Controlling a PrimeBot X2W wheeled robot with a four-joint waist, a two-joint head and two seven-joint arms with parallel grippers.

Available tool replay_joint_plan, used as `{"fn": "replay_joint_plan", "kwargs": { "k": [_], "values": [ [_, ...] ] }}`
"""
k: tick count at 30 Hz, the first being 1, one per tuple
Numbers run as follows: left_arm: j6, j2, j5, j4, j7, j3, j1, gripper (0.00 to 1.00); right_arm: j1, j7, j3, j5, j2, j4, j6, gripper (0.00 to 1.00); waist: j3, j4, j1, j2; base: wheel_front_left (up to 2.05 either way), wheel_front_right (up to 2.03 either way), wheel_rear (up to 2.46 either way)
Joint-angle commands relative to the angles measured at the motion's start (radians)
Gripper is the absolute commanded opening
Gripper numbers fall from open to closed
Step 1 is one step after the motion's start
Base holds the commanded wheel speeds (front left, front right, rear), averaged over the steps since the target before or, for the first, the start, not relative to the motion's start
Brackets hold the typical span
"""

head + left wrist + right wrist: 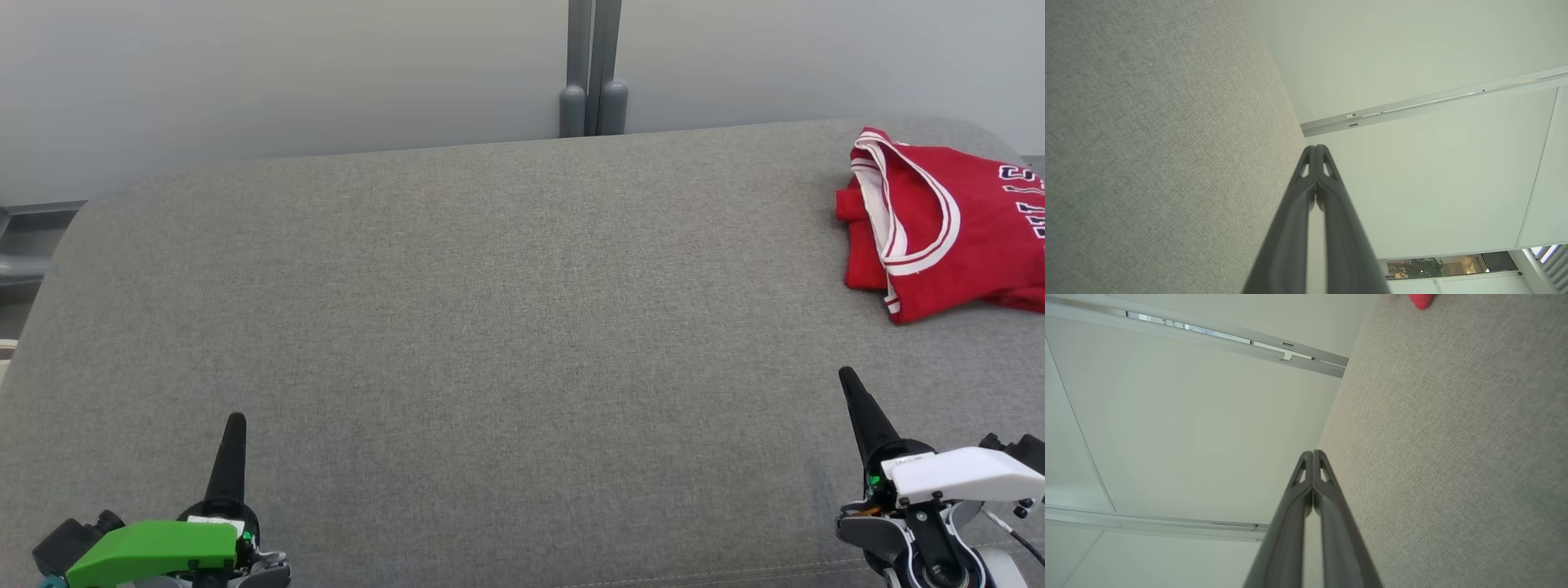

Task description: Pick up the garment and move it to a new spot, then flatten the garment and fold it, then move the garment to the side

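The garment (947,220) is a red jersey with white trim and white lettering, lying folded at the far right of the grey cushion (490,327), partly cut off by the head view's right edge. A red corner of the garment (1421,299) peeks in at the top of the right wrist view. My left gripper (234,425) hovers above the cushion at the near left, shut and empty; its fingertips (1316,148) press together. Near the front right, well short of the jersey, my right gripper (847,377) is also shut on nothing, its fingers (1312,454) closed tip to tip.
A pale wall (286,73) rises behind the cushion, with a grey post (593,73) at its middle. The cushion's left edge drops away near a grey ledge (33,237). Wide bare fabric lies between the two grippers.
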Motion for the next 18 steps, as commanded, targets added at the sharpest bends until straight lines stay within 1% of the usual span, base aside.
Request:
{"fn": "replay_joint_plan", "kwargs": {
  "k": [1,18],
  "values": [
    [-0.008,0.001,-0.019,-0.004,0.007,0.008,-0.021,0.00,0.001,0.006,-0.005,0.019,-0.005,-0.008,0.001,0.00,0.000,0.000,0.0000,0.0000,0.00,0.00,0.00],
    [-0.030,-0.016,-0.124,0.002,0.038,0.036,-0.030,0.00,0.005,0.037,-0.026,0.150,-0.003,-0.008,0.000,0.00,0.001,0.005,0.0000,0.0000,0.00,0.00,0.00]
  ]
}}
